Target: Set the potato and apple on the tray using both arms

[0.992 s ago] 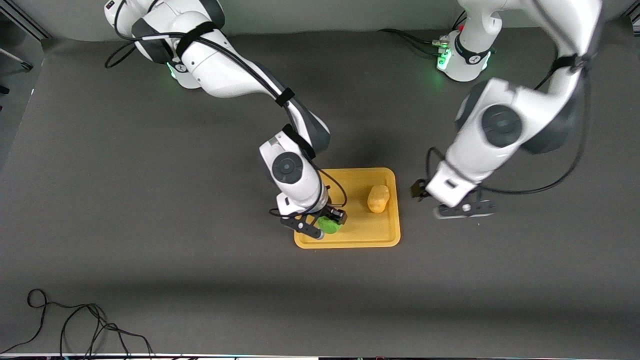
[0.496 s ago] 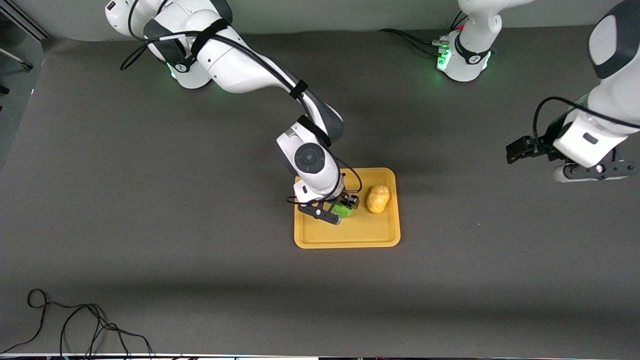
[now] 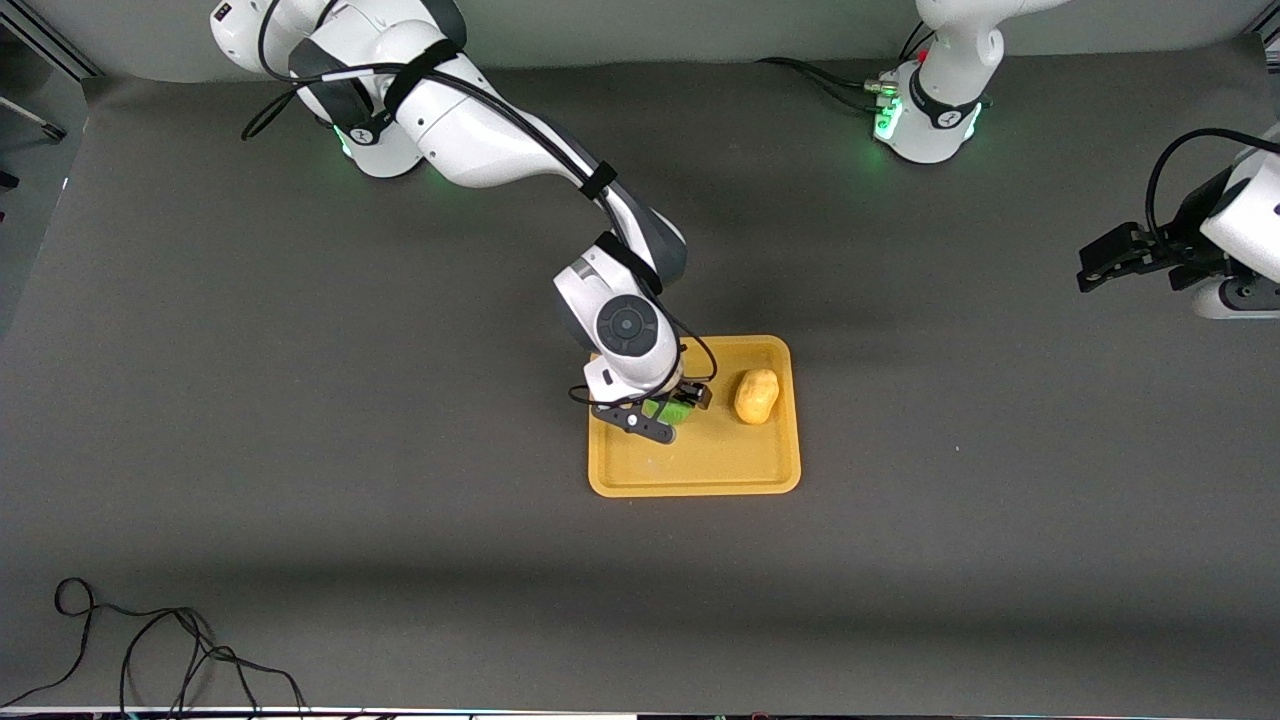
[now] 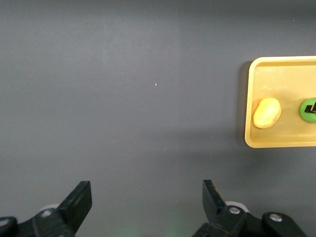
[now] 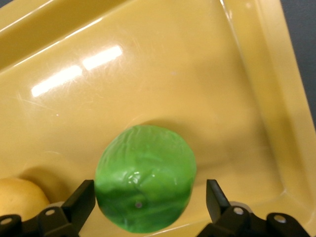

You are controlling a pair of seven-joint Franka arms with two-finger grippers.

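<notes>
The yellow-orange tray (image 3: pixel 740 470) lies mid-table. The potato (image 3: pixel 756 396) rests on it toward the left arm's end. The green apple (image 3: pixel 672 412) rests on the tray beside the potato. My right gripper (image 3: pixel 670 410) is low over the tray and open, one finger on each side of the apple (image 5: pixel 145 180), which sits on the tray floor (image 5: pixel 148 74). The potato's edge (image 5: pixel 17 197) also shows in the right wrist view. My left gripper (image 3: pixel 1138 275) is open and empty, up over bare table at the left arm's end. Its wrist view shows the tray (image 4: pixel 276 140), potato (image 4: pixel 267 112) and apple (image 4: pixel 308 109) at a distance.
A dark grey mat (image 3: pixel 400 500) covers the table. A black cable (image 3: pixel 150 650) lies loose near the front edge at the right arm's end. Both arm bases (image 3: pixel 930 110) stand along the table edge farthest from the front camera.
My left arm has swung away from the tray toward its own end of the table. My right gripper has moved with the apple from the tray's corner to beside the potato.
</notes>
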